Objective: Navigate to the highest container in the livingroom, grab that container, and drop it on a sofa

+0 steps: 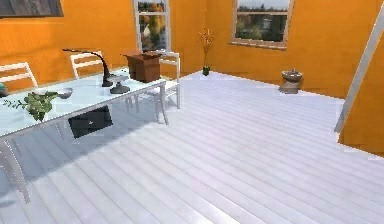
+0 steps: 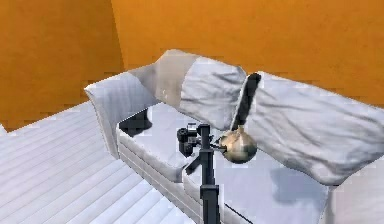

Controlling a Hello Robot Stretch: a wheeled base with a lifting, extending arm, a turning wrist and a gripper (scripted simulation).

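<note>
A pale grey sofa (image 2: 150, 145) with big loose cushions stands against the orange wall in the arm side view. My arm rises from the bottom edge in front of its seat. The gripper (image 2: 189, 136) is at the arm's far end, over the seat cushion. A round grey-brown pot-like thing (image 2: 238, 148) sits just right of the arm's end, level with the seat. I cannot tell whether the gripper holds anything. A dark long thing (image 2: 247, 100) leans on the back cushions above the pot. A dark flat thing (image 2: 135, 122) lies on the seat near the sofa's armrest.
At the forward view's left stands a glass table (image 1: 110, 100) with white chairs (image 1: 172, 75), a black lamp (image 1: 95, 60), a brown box (image 1: 143, 66), a plant (image 1: 36, 103) and a bowl (image 1: 64, 93). A stone pot (image 1: 291, 80) and a twig vase (image 1: 207, 48) stand by the far wall. The pale floor between is open.
</note>
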